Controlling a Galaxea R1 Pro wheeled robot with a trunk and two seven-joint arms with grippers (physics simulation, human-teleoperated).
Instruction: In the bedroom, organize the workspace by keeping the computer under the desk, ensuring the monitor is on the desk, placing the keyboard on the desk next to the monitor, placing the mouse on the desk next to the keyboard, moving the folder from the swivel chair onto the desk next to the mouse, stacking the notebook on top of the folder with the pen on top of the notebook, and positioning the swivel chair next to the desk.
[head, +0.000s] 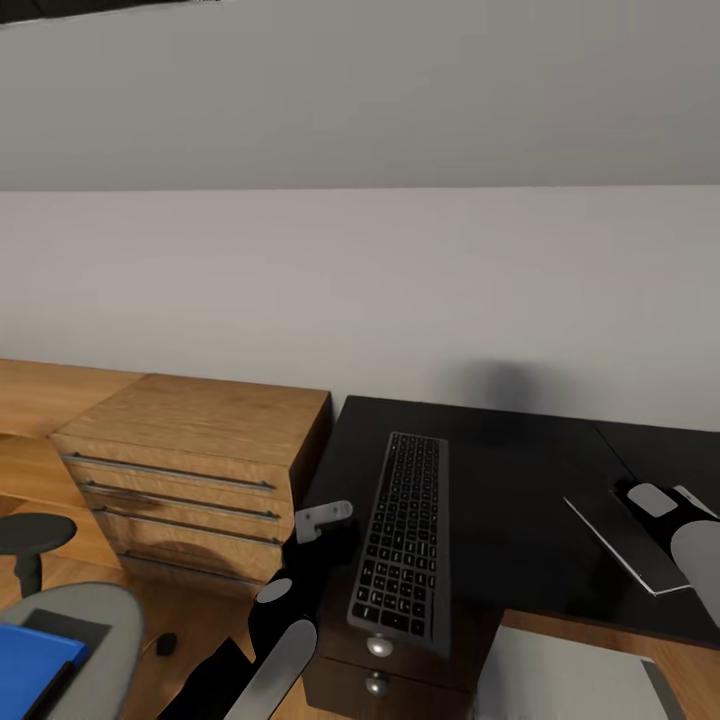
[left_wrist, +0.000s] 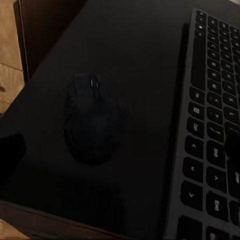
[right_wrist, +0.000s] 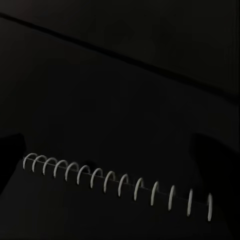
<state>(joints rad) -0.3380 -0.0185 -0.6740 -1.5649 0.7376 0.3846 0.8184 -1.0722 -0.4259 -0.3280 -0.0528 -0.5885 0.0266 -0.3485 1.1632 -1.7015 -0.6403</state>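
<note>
The mouse (left_wrist: 91, 119) lies on the black desk (head: 520, 500), just beside the keyboard (head: 402, 540). The left gripper (left_wrist: 120, 150) hangs over it with its jaws open. The notebook (head: 625, 535) (its wire rings are white) lies on the desk under the right gripper (right_wrist: 107, 147), jaws open too. The blue folder (head: 30, 665) rests on the swivel chair (head: 95, 625).

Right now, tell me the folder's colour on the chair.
Bright blue folder; head view shows it best.
</note>
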